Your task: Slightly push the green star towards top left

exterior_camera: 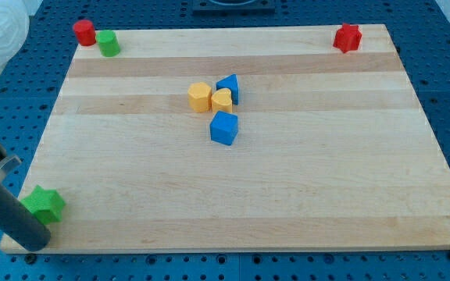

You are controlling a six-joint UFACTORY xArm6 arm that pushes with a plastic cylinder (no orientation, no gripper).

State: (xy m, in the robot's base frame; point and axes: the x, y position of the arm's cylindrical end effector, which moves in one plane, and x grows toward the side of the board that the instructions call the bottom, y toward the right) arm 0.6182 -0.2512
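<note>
Here, the green star-shaped block [44,204] lies in the bottom-left corner of the pale wooden table [287,195], almost at the table's left edge and near its bottom edge. My rod, a thick dark cylinder, comes in from the view's left edge and slants downward to the right; its body overlaps the star's lower left side. My tip [36,243] sits just below and slightly left of the star, so close that I cannot tell whether it touches the block or stands a hair apart. There is no claw on this arm, so no opening to report; only the rod's end meets the table.

Well away, near the table's middle, four blocks bunch together: a yellow hexagonal block [199,97] on the left, a second yellow block [222,100] of rounded shape just beside it on the right, a blue block [229,87] with a pointed top behind those two, and a blue cube-like block [224,128] just below the group.

At the top-left corner, a red cylindrical block [83,32] stands at the table's edge, with a green cylindrical block [108,43] just beside it on the right. A red star-shaped block [348,37] sits at the top right.
</note>
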